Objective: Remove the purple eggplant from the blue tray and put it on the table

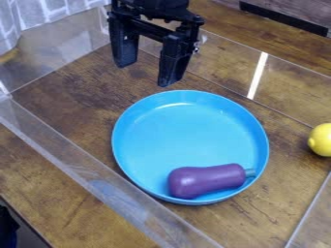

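Note:
The purple eggplant (204, 179) lies on its side in the near part of the blue tray (168, 126), its narrow stem tip pointing right toward the rim. The tray rests on the dark wood table (65, 107). My gripper (149, 60) hangs above the table just beyond the tray's far rim, well away from the eggplant. Its two black fingers (172, 63) stand apart, open, with nothing between them.
A yellow lemon (319, 139) sits on the table at the right edge of view. Clear acrylic walls (77, 155) run along the table's left and near sides and the back.

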Available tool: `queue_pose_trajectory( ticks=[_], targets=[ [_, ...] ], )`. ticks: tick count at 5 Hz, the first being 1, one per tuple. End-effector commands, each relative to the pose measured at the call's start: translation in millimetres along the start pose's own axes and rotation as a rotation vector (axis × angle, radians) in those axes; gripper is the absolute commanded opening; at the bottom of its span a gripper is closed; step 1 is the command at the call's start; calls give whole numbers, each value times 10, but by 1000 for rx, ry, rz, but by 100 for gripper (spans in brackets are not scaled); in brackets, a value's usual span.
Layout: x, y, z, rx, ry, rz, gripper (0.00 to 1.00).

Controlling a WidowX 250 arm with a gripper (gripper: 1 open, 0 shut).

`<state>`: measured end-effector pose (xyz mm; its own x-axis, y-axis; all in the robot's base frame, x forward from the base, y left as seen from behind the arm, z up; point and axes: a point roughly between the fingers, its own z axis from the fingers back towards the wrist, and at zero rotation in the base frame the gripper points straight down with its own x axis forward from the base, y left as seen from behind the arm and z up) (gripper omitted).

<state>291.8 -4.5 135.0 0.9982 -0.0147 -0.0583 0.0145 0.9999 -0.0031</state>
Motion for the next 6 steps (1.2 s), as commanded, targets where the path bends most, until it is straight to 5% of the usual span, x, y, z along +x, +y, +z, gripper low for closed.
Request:
queue_pose_trajectory(
  ticks=[1, 3, 6],
  targets=[
    [3, -27, -68, -1, 11, -17, 100],
    [14, -121, -226, 1, 26, -90, 100],
    [7, -479, -592, 33, 15, -391, 100]
  ],
)
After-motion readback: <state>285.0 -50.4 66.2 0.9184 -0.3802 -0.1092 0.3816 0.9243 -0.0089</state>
